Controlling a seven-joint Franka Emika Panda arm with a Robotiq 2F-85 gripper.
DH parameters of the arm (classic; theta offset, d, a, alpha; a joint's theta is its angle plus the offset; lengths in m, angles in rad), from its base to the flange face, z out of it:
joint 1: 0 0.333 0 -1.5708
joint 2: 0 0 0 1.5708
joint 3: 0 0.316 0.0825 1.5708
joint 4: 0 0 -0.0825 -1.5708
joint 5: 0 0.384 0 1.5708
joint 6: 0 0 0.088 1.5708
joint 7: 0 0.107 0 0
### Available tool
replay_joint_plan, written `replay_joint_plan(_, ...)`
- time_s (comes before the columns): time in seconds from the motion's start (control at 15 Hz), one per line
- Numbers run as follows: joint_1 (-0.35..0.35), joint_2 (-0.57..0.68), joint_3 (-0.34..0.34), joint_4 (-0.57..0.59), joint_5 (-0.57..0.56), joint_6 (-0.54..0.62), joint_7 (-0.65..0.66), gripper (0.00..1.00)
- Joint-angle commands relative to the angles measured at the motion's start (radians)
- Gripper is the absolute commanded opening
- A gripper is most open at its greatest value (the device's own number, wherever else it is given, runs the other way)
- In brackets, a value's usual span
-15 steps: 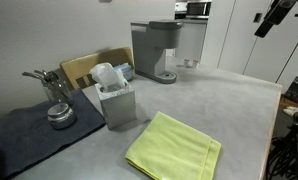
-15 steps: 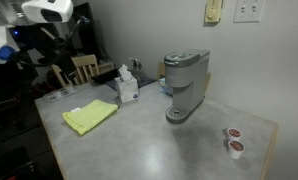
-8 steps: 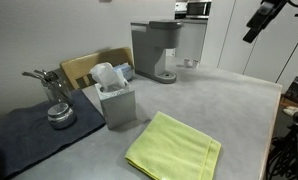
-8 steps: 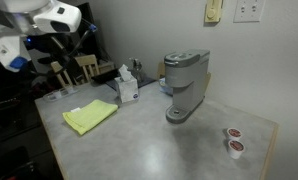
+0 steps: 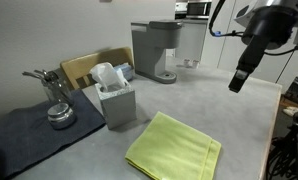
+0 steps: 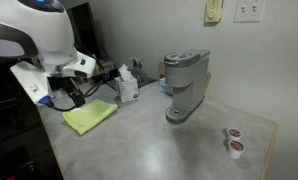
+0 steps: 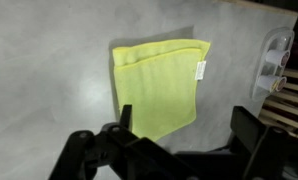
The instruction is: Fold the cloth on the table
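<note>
The lime cloth (image 5: 174, 148) lies flat on the light-grey table (image 5: 219, 105), near its front edge. It also shows as the cloth (image 6: 89, 116) next to the tissue box, and in the wrist view the cloth (image 7: 159, 85) has a small white tag (image 7: 200, 70) on one hem. My gripper (image 5: 235, 85) hangs well above the table, over the end of the cloth. In the wrist view the gripper (image 7: 186, 120) stands open, its two dark fingers (image 7: 124, 118) apart with nothing between them. The gripper (image 6: 75, 95) hovers over the cloth's near end.
A tissue box (image 5: 116, 100) stands beside the cloth, with a dark grey mat (image 5: 29, 135) and a metal piece (image 5: 57, 110) behind it. A grey coffee machine (image 5: 154, 50) stands at the back. Two pods (image 6: 234, 140) lie at the far table corner.
The arm has swung down from the frame's edge toward the table and now hangs over the cloth area. The cloth has not moved. The jaws stay open.
</note>
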Motion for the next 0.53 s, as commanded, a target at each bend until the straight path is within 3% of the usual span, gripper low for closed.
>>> replay_joint_plan(0.0,-0.085,0.038,0.097,0.013,0.048,-0.029,-0.043,1.00)
replay_joint_plan(0.33,-0.091,0.086,0.115,0.041,0.055,-0.038,-0.053,1.00)
replay_joint_plan(0.47,-0.107,0.086,0.132,0.036,0.106,-0.023,-0.107,1.00)
